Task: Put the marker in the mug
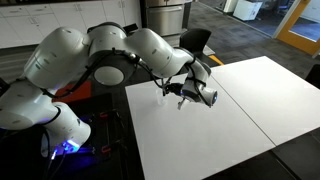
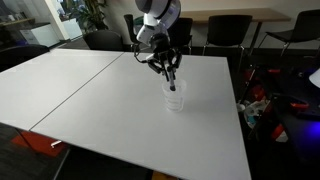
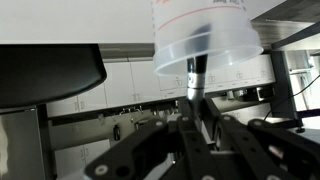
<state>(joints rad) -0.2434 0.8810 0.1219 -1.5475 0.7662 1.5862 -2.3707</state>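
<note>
- Gripper [image 2: 167, 64]: the black two-finger Robotiq gripper on the white arm hangs over the white table [image 2: 90, 95]. Its jaws are clamped on the short, thin black marker [image 2: 172, 77].
- Marker: it is held roughly upright and points down. In the wrist view, the marker [image 3: 196, 88] runs from between the fingers straight into the mouth of the cup.
- Mug: the small, clear, handleless mug [image 2: 175, 98] stands upright on the table directly beneath the marker. The wrist view shows faint red print on the mug wall [image 3: 205, 35].
- The marker tip has crossed the rim; it is inside the mug.
- Step in hand, as judged: insertion, late in the task.
- Next move: a straight descent centred on the opening, then releasing the jaws. The light mug could tip if the rim is knocked.
</note>
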